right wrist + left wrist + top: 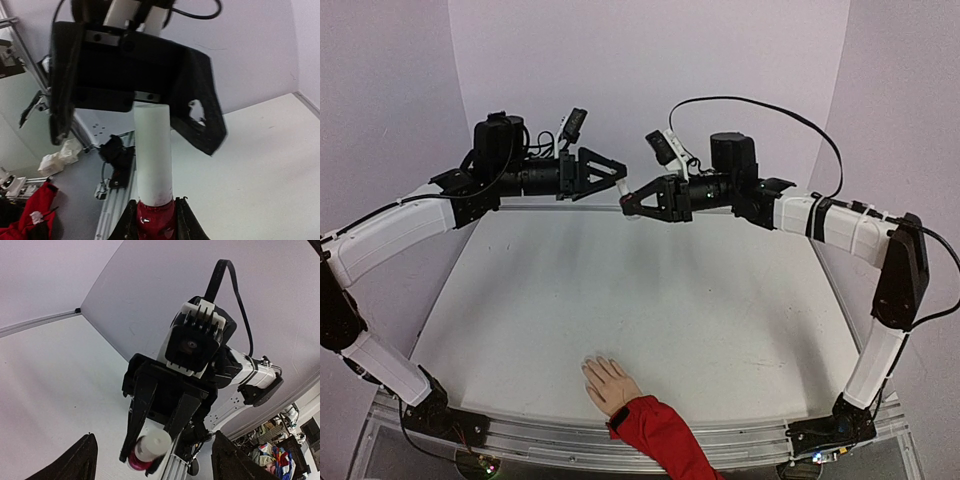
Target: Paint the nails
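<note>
The small beige mannequin hand (608,383) in its red sleeve (658,432) lies palm down at the table's near edge. Its nails are too small to make out. High over the far side of the table, my right gripper (156,226) is shut on the dark-red polish bottle (156,224). The bottle's long white cap (152,150) points at my left gripper (618,178). The left gripper's fingers (202,115) stand spread on either side of the cap without touching it. In the left wrist view the cap end (152,444) faces me between the open left fingertips (84,460).
White table (650,300) with a metal rail (740,440) along the near edge, where both arm bases are bolted. Lilac walls close in the back and sides. A black cable (770,105) loops above the right arm.
</note>
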### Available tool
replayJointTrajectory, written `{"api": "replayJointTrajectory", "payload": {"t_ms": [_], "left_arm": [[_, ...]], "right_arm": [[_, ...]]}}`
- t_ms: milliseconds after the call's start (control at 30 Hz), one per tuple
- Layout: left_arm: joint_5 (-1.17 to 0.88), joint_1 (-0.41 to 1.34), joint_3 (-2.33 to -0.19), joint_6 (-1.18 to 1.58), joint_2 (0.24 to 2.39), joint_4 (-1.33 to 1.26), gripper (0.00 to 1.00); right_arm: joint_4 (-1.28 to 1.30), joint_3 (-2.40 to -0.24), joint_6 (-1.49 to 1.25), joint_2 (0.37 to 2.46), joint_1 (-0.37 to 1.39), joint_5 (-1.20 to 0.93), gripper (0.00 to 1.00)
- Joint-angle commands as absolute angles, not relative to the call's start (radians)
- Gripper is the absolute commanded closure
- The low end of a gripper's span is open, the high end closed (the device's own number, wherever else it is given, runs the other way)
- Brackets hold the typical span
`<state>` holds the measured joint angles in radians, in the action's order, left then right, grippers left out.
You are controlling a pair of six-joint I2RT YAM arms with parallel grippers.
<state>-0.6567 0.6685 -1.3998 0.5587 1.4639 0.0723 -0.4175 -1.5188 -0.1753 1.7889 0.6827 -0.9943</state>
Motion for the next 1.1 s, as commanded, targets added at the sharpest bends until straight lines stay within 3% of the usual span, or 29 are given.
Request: {"api": "replayJointTrajectory", "payload": {"t_ms": [0,333,433,500,733,833,967,1067], "left_arm": [[-0.753,0.669,-1.405,0.579,1.433,-0.062,0.31],[-0.792,0.676,-1.413,0.567,1.453,-0.073,0.65],[-0.771,0.682,-1.406,0.551,1.452,-0.073,0.71],[-0.745,0.684,-1.394,0.547,1.448,-0.071,0.83],[-0.639,0.684,-1.365,0.533,1.429,-0.044,0.96],[-0.585,0.684,-1.371,0.523,1.427,-0.008,1.00],[-0.503,0.684,-1.390,0.513,1.429,0.073,1.00],[-0.435,0.684,-1.412,0.512,1.436,0.144,1.00]], "right_arm": [[-0.493,-1.590,-0.269,1.792,0.697,-1.231,1.00],[-0.606,-1.592,-0.360,1.816,0.696,-1.193,1.00],[-0.618,-1.583,-0.362,1.813,0.697,-1.133,1.00],[-0.621,-1.581,-0.359,1.811,0.696,-1.083,1.00],[-0.610,-1.534,-0.313,1.783,0.697,-0.828,1.00],[-0.520,-1.523,-0.210,1.752,0.734,-0.542,1.00],[-0.472,-1.486,0.050,1.708,0.924,0.261,1.00],[-0.574,-1.481,0.249,1.737,1.040,0.622,1.00]]}}
